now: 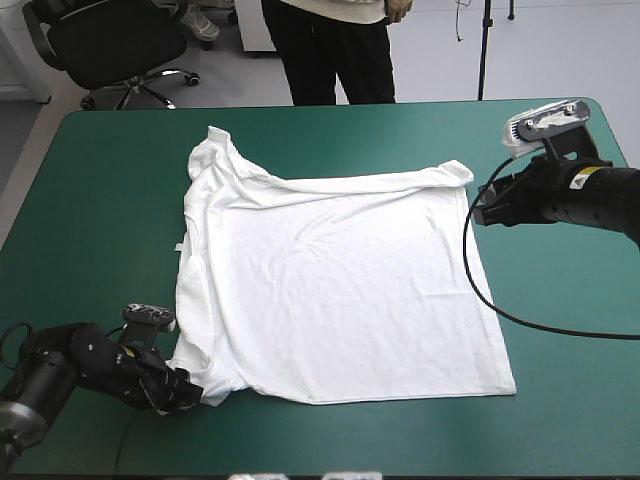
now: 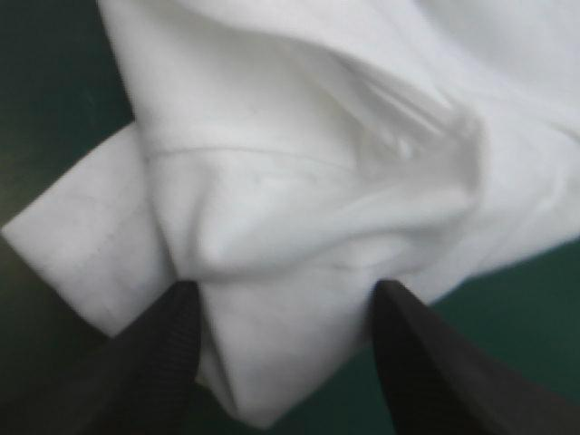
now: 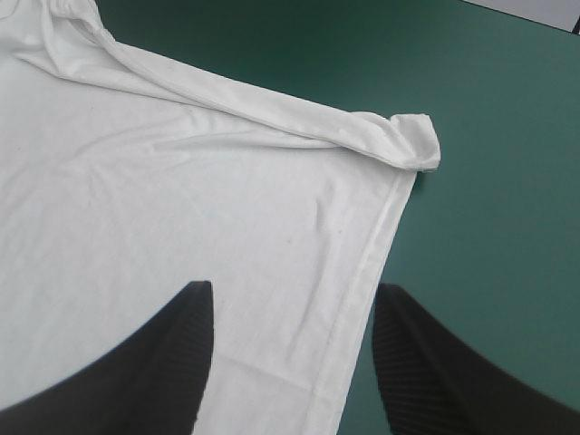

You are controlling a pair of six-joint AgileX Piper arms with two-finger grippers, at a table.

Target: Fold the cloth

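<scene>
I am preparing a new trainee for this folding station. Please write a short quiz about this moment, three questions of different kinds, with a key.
1. True or false: the T-shirt lies in a crumpled heap on the table.
2. The left gripper is: A) open around the cloth; B) shut on the T-shirt; C) raised high above the table.
3. Fill in: the right gripper is open near the T-shirt's far ____ corner.
Key: 1 false, it is spread flat; 2 A; 3 right.

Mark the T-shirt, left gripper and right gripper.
T-shirt [image 1: 340, 290]: high view, middle of spread body.
left gripper [image 2: 288, 285]: left wrist view, midway between fingertips.
right gripper [image 3: 293, 286]: right wrist view, midway between fingertips.
</scene>
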